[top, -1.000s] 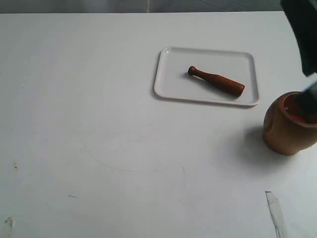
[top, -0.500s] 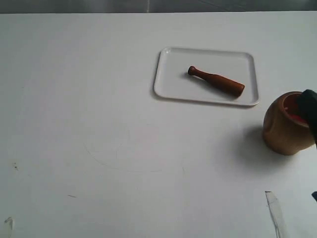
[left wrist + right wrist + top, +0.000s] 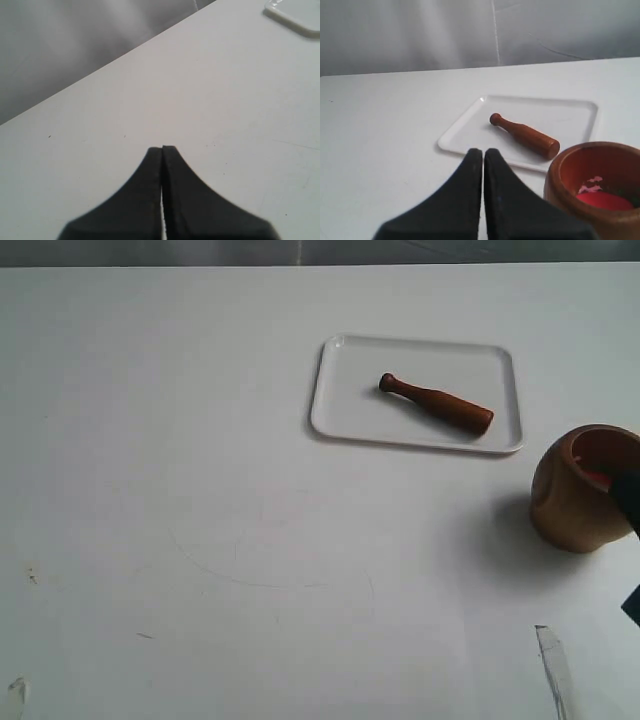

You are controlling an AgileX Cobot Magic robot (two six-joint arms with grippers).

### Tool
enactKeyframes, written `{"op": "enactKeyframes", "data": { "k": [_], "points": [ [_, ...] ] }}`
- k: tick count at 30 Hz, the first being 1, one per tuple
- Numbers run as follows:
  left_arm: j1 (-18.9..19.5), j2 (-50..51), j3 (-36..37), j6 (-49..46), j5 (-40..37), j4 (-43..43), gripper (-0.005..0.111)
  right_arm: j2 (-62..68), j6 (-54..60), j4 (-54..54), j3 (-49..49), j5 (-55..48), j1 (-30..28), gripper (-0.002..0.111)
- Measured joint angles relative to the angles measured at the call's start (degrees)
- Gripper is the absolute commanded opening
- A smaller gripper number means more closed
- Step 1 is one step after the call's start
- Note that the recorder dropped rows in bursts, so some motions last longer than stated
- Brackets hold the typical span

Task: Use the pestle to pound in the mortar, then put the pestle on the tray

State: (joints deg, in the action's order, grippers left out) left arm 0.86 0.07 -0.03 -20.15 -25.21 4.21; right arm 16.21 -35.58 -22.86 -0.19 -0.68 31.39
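Observation:
The reddish-brown pestle [image 3: 437, 404] lies flat on the white tray [image 3: 345, 422], knob end toward the left; the right wrist view shows the pestle [image 3: 525, 135] on the tray [image 3: 460, 134] too. The wooden mortar [image 3: 578, 490] stands upright at the table's right edge, something red inside; in the right wrist view the mortar [image 3: 570, 192] is close by. My right gripper [image 3: 483, 151] is shut and empty, apart from the mortar and short of the tray; in the exterior view only a dark piece of the right arm [image 3: 629, 502] shows. My left gripper [image 3: 163, 148] is shut over bare table.
A corner of the tray [image 3: 295, 14] shows far off in the left wrist view. A thin pale strip [image 3: 556, 670] lies on the table near the front right. A grey backdrop stands behind the table.
The right arm has drawn back from above the mortar toward the lower right, almost leaving the exterior view. Pestle, tray and mortar have stayed put.

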Motion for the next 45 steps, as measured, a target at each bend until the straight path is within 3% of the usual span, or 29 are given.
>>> {"op": "enactKeyframes", "data": {
  "k": [4, 11, 15, 20, 26, 31, 35, 40, 45],
  "points": [
    [0.0, 0.0, 0.0, 0.0, 0.0, 0.0, 0.0, 0.0, -0.6, 1.9, 0.0, -1.6, 0.0, 0.0],
    [0.0, 0.0, 0.0, 0.0, 0.0, 0.0, 0.0, 0.0, -0.8, 24.6, 0.0, -3.7, 0.0, 0.0],
    [0.0, 0.0, 0.0, 0.0, 0.0, 0.0, 0.0, 0.0, 1.6, 24.1, 0.0, -4.8, 0.0, 0.0],
    [0.0, 0.0, 0.0, 0.0, 0.0, 0.0, 0.0, 0.0, 14.0, 22.4, 0.0, -15.6, 0.0, 0.0],
    [0.0, 0.0, 0.0, 0.0, 0.0, 0.0, 0.0, -0.5, 28.6, 21.3, 0.0, -11.1, 0.0, 0.0],
    [0.0, 0.0, 0.0, 0.0, 0.0, 0.0, 0.0, -8.1, 34.9, 21.0, 0.0, -13.5, -0.8, 0.0],
    [0.0, 0.0, 0.0, 0.0, 0.0, 0.0, 0.0, -13.6, 35.2, 21.0, 0.0, -16.3, -5.5, 0.0],
    [0.0, 0.0, 0.0, 0.0, 0.0, 0.0, 0.0, -15.8, 35.2, 23.6, 0.0, -18.1, -25.1, 0.0],
    [0.0, 0.0, 0.0, 0.0, 0.0, 0.0, 0.0, -15.9, 35.2, 24.4, 0.0, -18.9, -23.0, 0.0]
  ]
}}
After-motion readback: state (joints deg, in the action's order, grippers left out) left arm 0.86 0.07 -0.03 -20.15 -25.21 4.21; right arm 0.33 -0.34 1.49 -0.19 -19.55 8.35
